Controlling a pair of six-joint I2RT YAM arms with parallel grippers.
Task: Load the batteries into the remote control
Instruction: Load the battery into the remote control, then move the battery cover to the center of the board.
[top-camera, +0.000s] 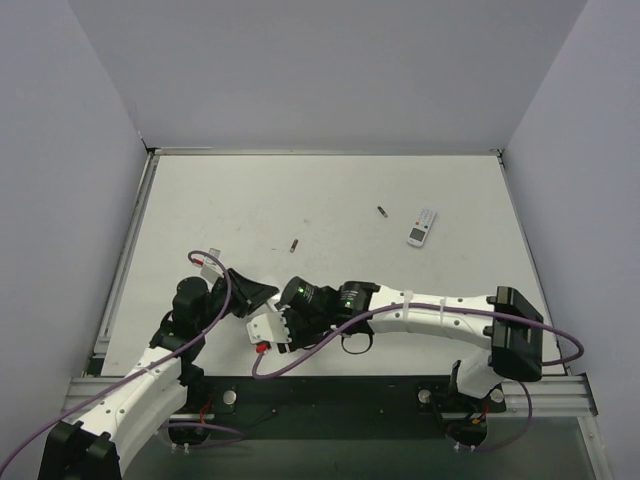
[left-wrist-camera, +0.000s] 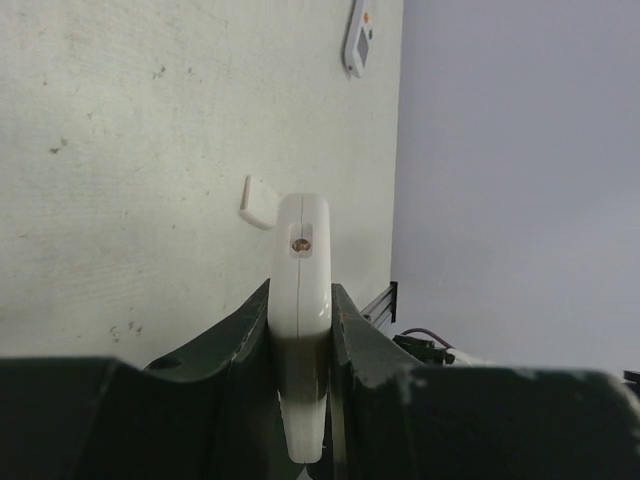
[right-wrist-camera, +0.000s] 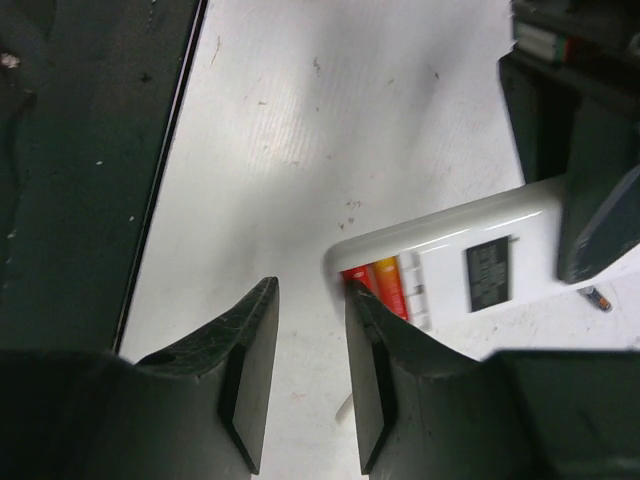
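Near edge of counter (top-camera: 300, 190): my left hand (left-wrist-camera: 301, 295) is clenched on the remote (left-wrist-camera: 303, 250), edge-on. My right hand (right-wrist-camera: 310, 295) is released and empty, one fingertip (right-wrist-camera: 368, 340) just beside the remote's open back, where a red battery (right-wrist-camera: 356, 281) looks seated. Remote is probably light, rigid, slick plastic, so grip the long sides. Batteries are tiny and smooth and likely roll, so pinch mid-body. Farther out: loose cell (top-camera: 294, 244), colour unclear, then white remote (top-camera: 422, 227).

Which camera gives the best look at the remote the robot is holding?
The right wrist view: it shows the remote control broadside, its open bay showing red inside. The left wrist view shows only its thin white edge in the left gripper; the top view, a small white shape.
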